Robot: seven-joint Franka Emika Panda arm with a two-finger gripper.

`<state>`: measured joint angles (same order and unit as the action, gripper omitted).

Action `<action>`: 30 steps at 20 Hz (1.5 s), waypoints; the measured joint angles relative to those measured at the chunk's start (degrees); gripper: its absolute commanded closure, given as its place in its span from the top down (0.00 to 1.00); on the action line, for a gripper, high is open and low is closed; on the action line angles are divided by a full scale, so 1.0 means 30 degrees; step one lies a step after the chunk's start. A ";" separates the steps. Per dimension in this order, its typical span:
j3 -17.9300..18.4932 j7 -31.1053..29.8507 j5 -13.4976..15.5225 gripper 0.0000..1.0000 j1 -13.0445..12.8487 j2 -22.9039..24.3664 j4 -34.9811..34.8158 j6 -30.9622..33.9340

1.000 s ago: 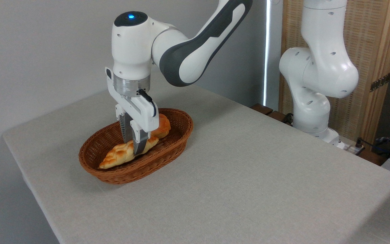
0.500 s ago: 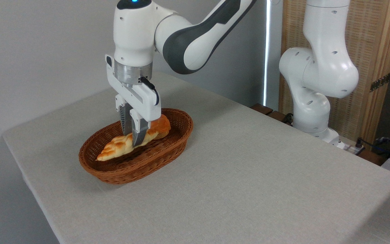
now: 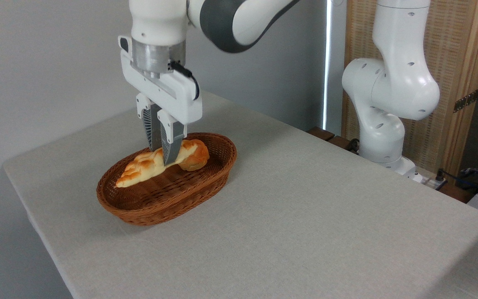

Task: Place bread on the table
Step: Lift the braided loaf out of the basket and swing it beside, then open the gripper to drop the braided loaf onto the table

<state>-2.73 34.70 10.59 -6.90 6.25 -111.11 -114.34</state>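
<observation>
Clearly the gripper (image 3: 163, 155) points straight down, its two fingers clamped on the bread (image 3: 145, 167) near the loaf's right-hand end. That braided loaf hangs tilted, its pale tapered left tip lower than the gripped part, above the inside of the brown wicker basket (image 3: 206, 185); whether the low tip touches the weave cannot be told. Just beside the gripper's right finger, a small round bun (image 3: 195, 155) lies in the basket's far right end, and the loaf's right tip shows in front of it. Around them, the basket sits on the left part of the worktop (image 3: 305, 216), which is covered with a light grey-beige cloth. Behind its right side stands the arm's white base (image 3: 382, 137).
</observation>
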 measured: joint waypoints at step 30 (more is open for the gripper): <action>0.1191 0.0989 -0.8265 1.00 0.0591 -0.3144 0.0679 0.0049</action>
<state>0.84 37.66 -14.21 -5.12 -3.18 -109.07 -114.19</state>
